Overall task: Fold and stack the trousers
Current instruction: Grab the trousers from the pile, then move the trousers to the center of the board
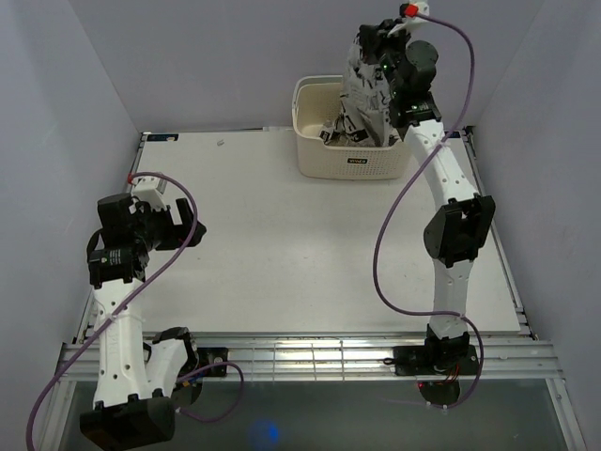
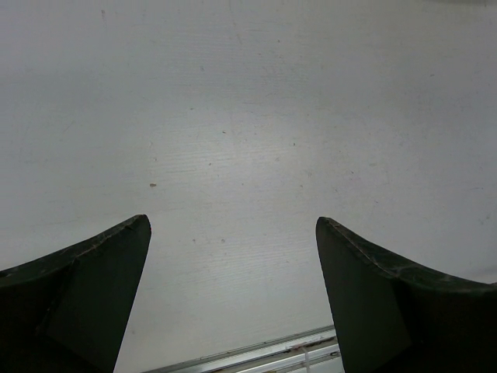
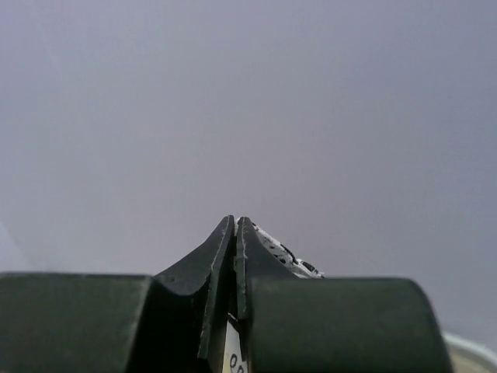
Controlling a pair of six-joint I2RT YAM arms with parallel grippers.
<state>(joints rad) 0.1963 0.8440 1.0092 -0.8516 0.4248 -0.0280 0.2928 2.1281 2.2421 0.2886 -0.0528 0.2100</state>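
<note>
Trousers (image 1: 368, 94) hanging from right pincer (image 3: 235, 225) into basket (image 1: 349, 162), left pincer (image 2: 233, 224) agape above table (image 1: 282, 244)

Right end effector (image 3: 235, 221) raised, pinching trousers (image 1: 368, 94); left end effector (image 2: 233, 219) low, spread wide.

Bunched newsprint trousers (image 1: 369, 89) aloft above the basket (image 1: 324, 162) (lower end inside)
</note>
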